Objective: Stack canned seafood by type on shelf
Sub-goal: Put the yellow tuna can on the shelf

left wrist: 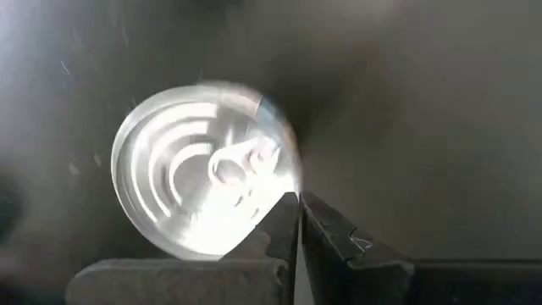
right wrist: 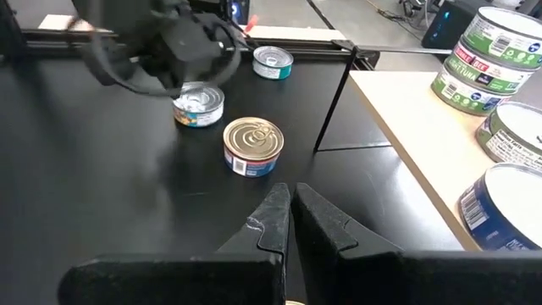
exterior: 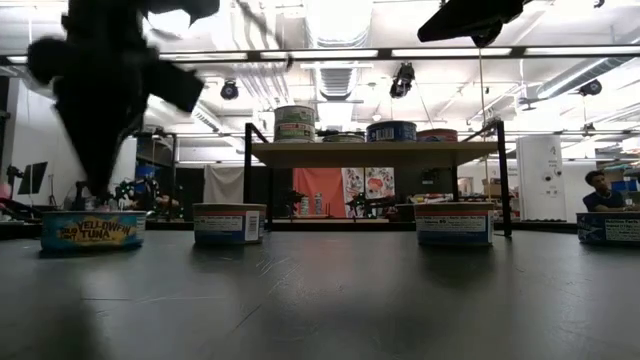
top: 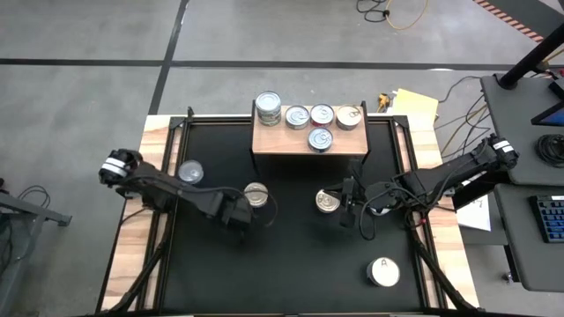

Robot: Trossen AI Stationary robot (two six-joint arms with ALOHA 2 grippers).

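Observation:
The wooden shelf (top: 308, 139) at the table's far edge carries several cans (top: 322, 114), with three stacked at its left end (top: 268, 107). Loose cans rest on their bases on the black table: a silver-topped one (top: 256, 194), another far left (top: 190, 172), a gold-topped one (top: 328, 201) and a white-topped one marked "A" (top: 383, 271). My left gripper (top: 240, 216) is shut, points down and hovers just near-side of the silver-topped can (left wrist: 203, 182), above the table. My right gripper (right wrist: 288, 195) is shut and raised right of the gold-topped can (right wrist: 252, 146).
The shelf's dark legs (right wrist: 334, 93) stand close to the gold-topped can. Bare black tabletop lies between the loose cans and along the near edge (top: 282, 282). A desk with a keyboard (top: 548, 216) stands off the table's right side. A person (exterior: 598, 190) sits in the room behind.

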